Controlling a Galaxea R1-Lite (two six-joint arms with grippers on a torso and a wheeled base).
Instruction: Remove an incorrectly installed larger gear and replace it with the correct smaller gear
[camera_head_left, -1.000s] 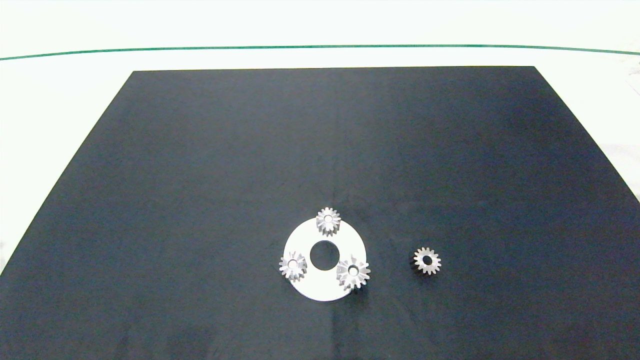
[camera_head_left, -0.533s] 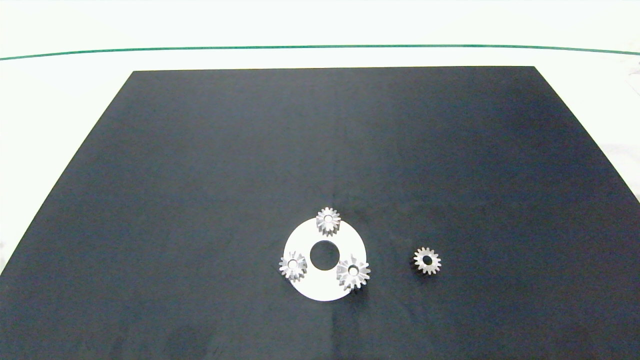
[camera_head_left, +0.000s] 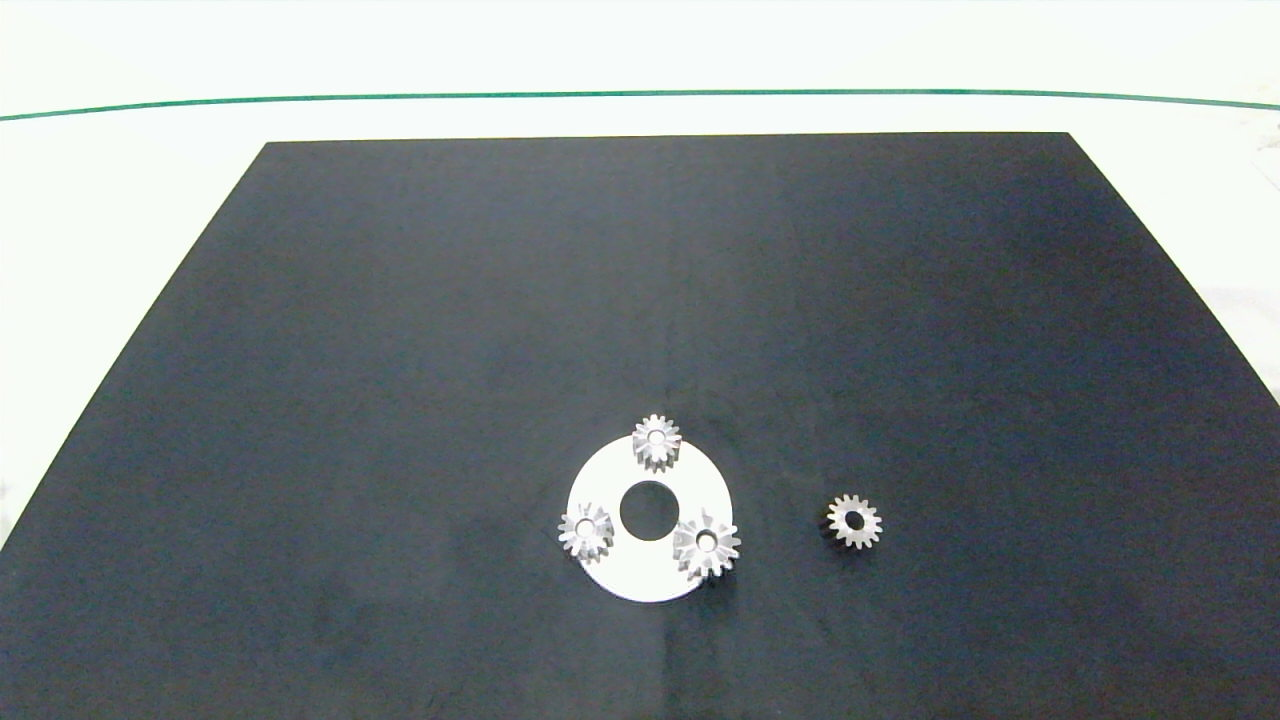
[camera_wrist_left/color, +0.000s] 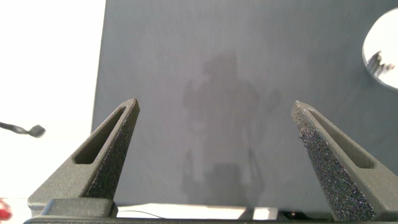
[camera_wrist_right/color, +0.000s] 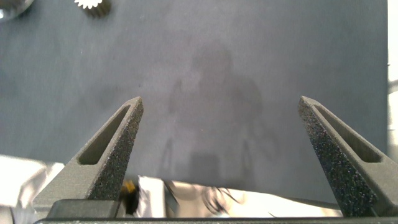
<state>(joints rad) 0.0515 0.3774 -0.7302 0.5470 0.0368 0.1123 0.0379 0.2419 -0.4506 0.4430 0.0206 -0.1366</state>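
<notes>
So the left gripper (camera_wrist_left/color: 214, 155) hangs over the bare black mat (camera_head_left: 400, 300) near its left edge, jaws wide apart and holding nothing. One white ring plate (camera_head_left: 610, 575) lies on the mat on the counter. It carries three gears so they can turn together: two small ones (camera_head_left: 586, 531) and the larger gear (camera_head_left: 707, 545), which sits at the plate's right side and does not match. One smaller gear (camera_head_left: 855, 521) lies alone on the mat to the right, probably ready to swap in. That makes four gears. The right gripper (camera_wrist_right/color: 221, 155) hangs over the mat's right part, jaws wide and empty too.
</notes>
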